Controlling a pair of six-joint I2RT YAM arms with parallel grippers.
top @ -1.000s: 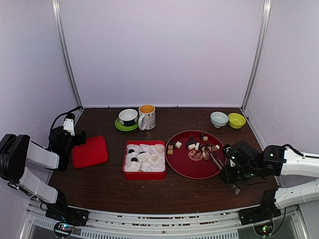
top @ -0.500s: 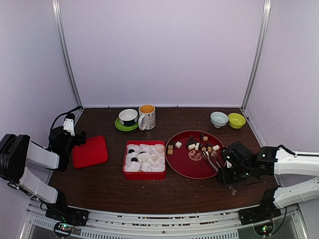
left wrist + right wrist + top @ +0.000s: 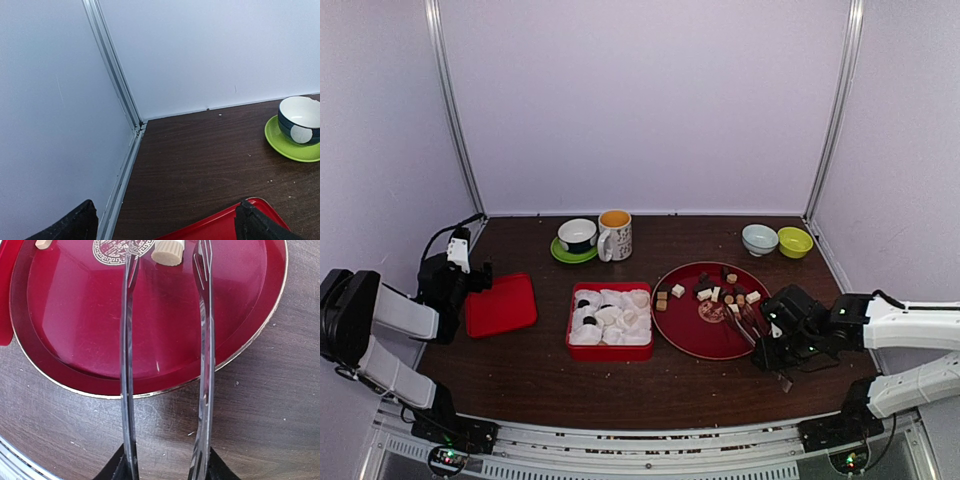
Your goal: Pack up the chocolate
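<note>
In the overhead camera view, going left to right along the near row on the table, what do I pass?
flat red tray → red box filled with white paper cups → round red plate carrying the chocolate pieces

Table [image 3: 280, 405]: dark wood with fine grain, to me almost matt.
Plate [image 3: 75, 330]: very glossy like lacquer, smooth, with a thin gold-looking rim.
Tongs [image 3: 126, 365]: polished metal, mirror-bright.
My right fingers [image 3: 114, 471]: black, matt, I think plastic.
Chocolate [image 3: 168, 251]: the tan piece is matt, with a ridged side.
Tray [image 3: 220, 227]: smooth, glossy plastic.
Saucer [image 3: 285, 145]: glazed, shiny.
Cup [image 3: 300, 117]: glazed, smooth.
Wall [image 3: 200, 50]: matt, flat.
Post [image 3: 112, 65]: brushed metal, dull shine.
Paper cups [image 3: 610, 315]: crinkled paper.
</note>
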